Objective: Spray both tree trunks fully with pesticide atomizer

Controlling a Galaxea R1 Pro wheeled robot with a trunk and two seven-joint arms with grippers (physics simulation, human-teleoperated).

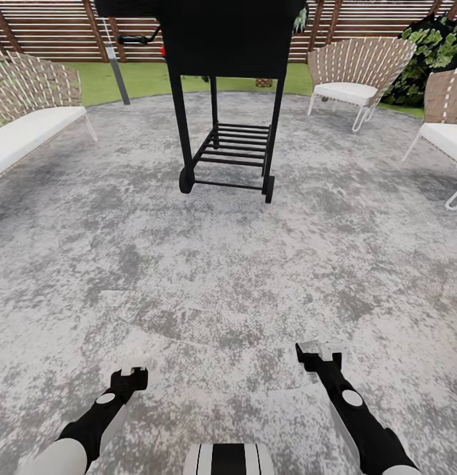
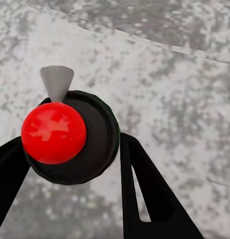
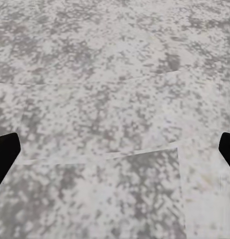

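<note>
- The grey speckled stone-like floor (image 1: 228, 264) spreads under everything, edged far off by green lawn (image 1: 142, 76) and a reddish-brown slatted wooden fence (image 1: 50, 26).
- One black wheeled grill cart (image 1: 225, 86) stands on the floor, well ahead of both arms.
- Three woven-back chairs with white cushions ring the cart: one (image 1: 30, 112) to its left, two (image 1: 357, 72) (image 1: 446, 112) to its right.
- The right gripper (image 1: 319, 353) hangs over bare floor, fingers spread wide apart, holding nothing.
- The left gripper (image 2: 75, 149) is clenched around the slim black pesticide atomizer with its red top (image 2: 54, 133); black fingers (image 2: 144, 189) flank the bottle on both sides.
- One atomizer is visible, seen top-on above the floor.
</note>
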